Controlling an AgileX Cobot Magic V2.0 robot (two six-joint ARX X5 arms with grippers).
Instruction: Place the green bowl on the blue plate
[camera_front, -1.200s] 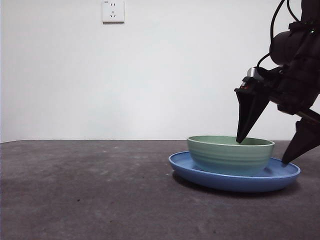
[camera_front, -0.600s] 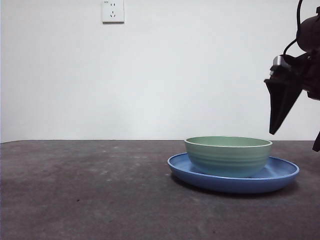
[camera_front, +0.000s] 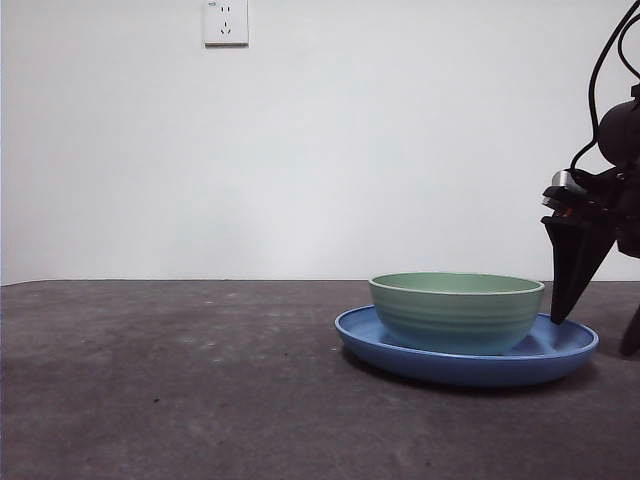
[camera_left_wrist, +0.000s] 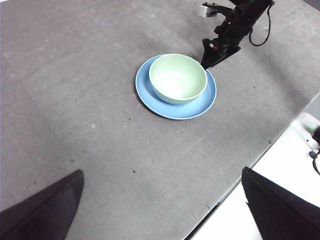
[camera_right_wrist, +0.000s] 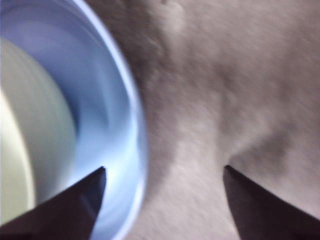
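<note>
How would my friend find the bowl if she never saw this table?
Look across the gray table to the wide blue plate. The green bowl sits inside it, empty and right way up. It is the only pale green thing there, rounder and taller than the flat plate, with faint ridges around its side.

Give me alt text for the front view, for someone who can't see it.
A green bowl sits on a blue plate on a dark grey table, right of centre. The right gripper, open and empty, hangs at the right edge, one jaw over the plate's rim. A socket is on the white wall.
</note>
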